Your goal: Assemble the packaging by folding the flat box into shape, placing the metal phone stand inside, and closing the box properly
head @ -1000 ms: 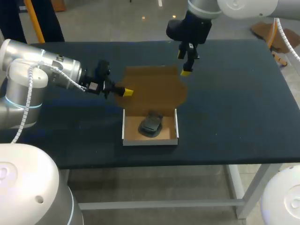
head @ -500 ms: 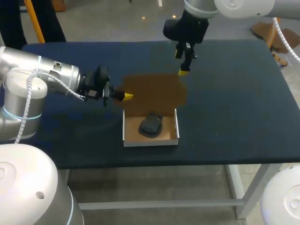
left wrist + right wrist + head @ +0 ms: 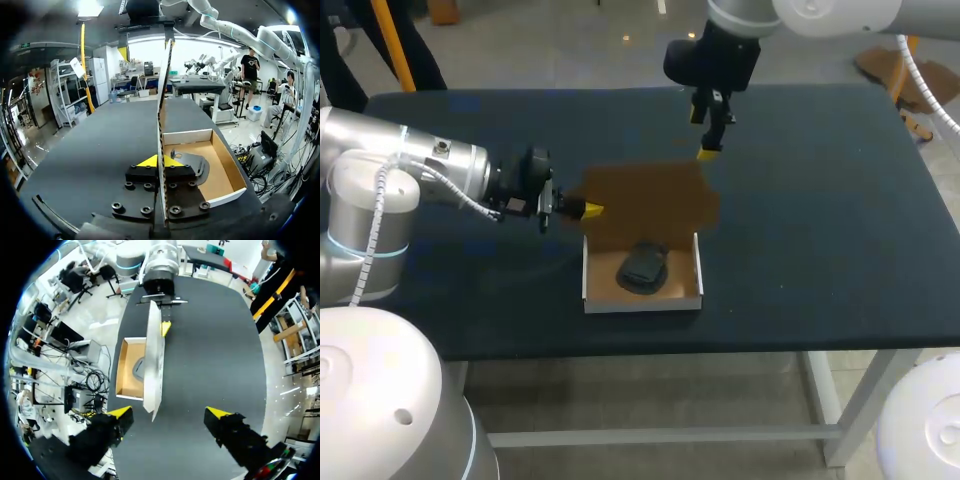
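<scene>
The open box tray (image 3: 691, 272) has white walls and a brown floor, and stands near the table's front edge. The dark metal phone stand (image 3: 642, 268) lies inside it. The brown lid flap (image 3: 655, 197) is hinged at the tray's far side and stands raised. My left gripper (image 3: 591, 210) is shut on the lid's left edge; in the left wrist view the lid (image 3: 163, 95) runs edge-on between the fingers of that gripper (image 3: 161, 161). My right gripper (image 3: 707, 152) hangs open just above the lid's far right corner; in its own view this gripper (image 3: 169, 413) hangs above the lid (image 3: 154, 360), touching nothing.
Dark table cloth (image 3: 820, 200) stretches bare to the right of the box and behind it. The table's front edge (image 3: 650, 345) runs close below the tray. The left arm's body (image 3: 400, 170) lies over the table's left part.
The left gripper has shifted slightly toward the tray with the lid edge in it, and the lid has tilted up more steeply. The right gripper has drifted a little left.
</scene>
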Robot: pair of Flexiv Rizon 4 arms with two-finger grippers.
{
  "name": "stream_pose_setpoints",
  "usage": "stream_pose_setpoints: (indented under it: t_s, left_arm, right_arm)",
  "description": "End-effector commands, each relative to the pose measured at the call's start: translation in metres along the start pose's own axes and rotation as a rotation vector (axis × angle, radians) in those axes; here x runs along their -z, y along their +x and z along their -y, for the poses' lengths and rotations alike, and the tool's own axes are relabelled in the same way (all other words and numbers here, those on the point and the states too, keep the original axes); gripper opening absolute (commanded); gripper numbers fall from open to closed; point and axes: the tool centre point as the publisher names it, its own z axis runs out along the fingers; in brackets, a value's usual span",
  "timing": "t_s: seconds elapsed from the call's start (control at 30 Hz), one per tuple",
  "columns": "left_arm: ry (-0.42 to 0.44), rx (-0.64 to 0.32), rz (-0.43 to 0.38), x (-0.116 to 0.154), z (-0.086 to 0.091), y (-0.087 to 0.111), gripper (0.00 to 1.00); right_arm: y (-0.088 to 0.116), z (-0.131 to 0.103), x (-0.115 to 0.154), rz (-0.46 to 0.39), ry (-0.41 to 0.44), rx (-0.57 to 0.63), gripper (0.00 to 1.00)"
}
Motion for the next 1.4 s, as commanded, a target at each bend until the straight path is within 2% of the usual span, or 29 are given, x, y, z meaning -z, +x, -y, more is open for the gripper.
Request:
stream_pose_setpoints:
  t_s: [0.03,0.33,0.83,0.87,0.93,1.03,1.3,1.4]
  left_arm:
    - [0.002,-0.006,-0.005,-0.001,-0.003,0.001,0.0]
    - [-0.006,-0.01,-0.005,-0.001,-0.003,0.002,0.0]
    - [-0.006,-0.01,-0.005,-0.001,-0.003,0.002,0.0]
    - [-0.006,-0.01,-0.005,-0.001,-0.003,0.002,0.0]
    - [-0.006,-0.01,-0.005,-0.001,-0.003,0.002,0.0]
    - [-0.006,-0.01,-0.005,-0.001,-0.003,0.002,0.0]
    - [-0.006,-0.01,-0.005,-0.001,-0.003,0.002,0.0]
    - [-0.006,-0.01,-0.005,-0.001,-0.003,0.002,0.0]
  right_arm:
    - [0.0,-0.001,0.002,-0.005,0.004,0.001,1.0]
    - [-0.002,-0.008,0.005,0.002,0.004,0.009,1.0]
    - [-0.027,-0.045,0.0,0.05,0.049,-0.007,1.0]
    - [-0.029,-0.048,-0.001,0.05,0.052,-0.008,0.95]
    - [-0.032,-0.053,-0.003,0.051,0.056,-0.008,0.48]
    - [-0.036,-0.06,-0.007,0.042,0.066,0.0,0.41]
    - [-0.043,-0.076,-0.024,0.032,0.093,0.014,0.41]
    - [-0.043,-0.079,-0.029,0.029,0.102,0.014,0.37]
